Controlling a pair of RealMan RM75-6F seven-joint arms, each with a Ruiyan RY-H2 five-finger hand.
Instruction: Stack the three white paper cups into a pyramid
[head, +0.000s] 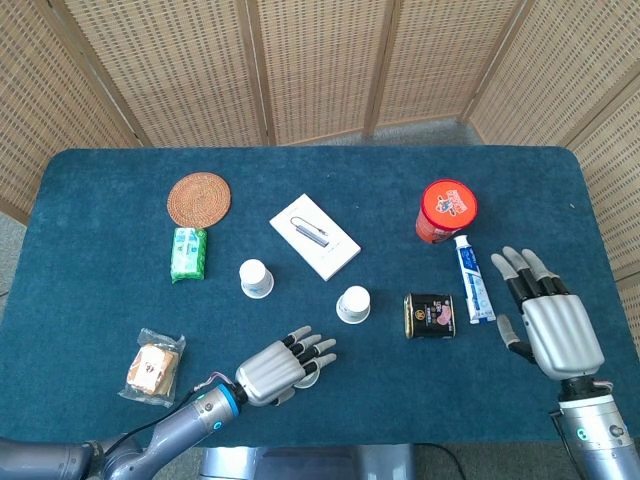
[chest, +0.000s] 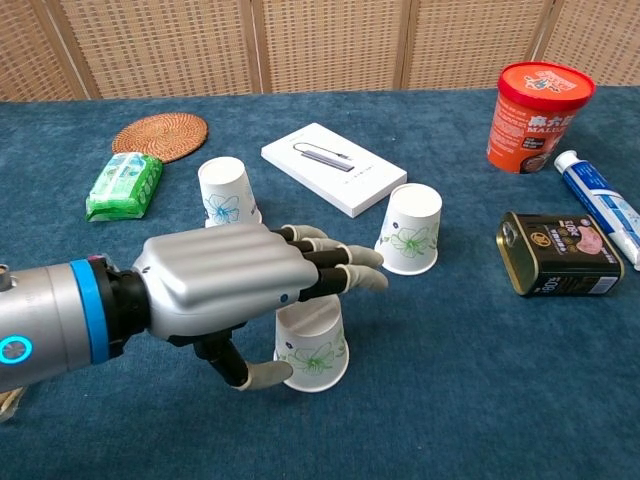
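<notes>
- The table (chest: 480, 400) is covered in matt, napped blue cloth.
- The three cups (chest: 414, 229) are made of matt white paper.
- The left hand (chest: 225, 285) is shelled in smooth, satin grey.
- The coaster (chest: 160, 136) is woven of rough fibre.
- The tin (chest: 560, 254) is finished glossy.

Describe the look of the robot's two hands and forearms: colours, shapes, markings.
Both hands have ribbed silver-grey backs and dark fingers with pale grey tips. The left hand joins a silver cylindrical forearm through a black wrist and a bright blue band; a small glowing cyan ring marks the forearm. The right hand looks the same, with a similar cyan light on its grey forearm. No sleeves show.
</notes>
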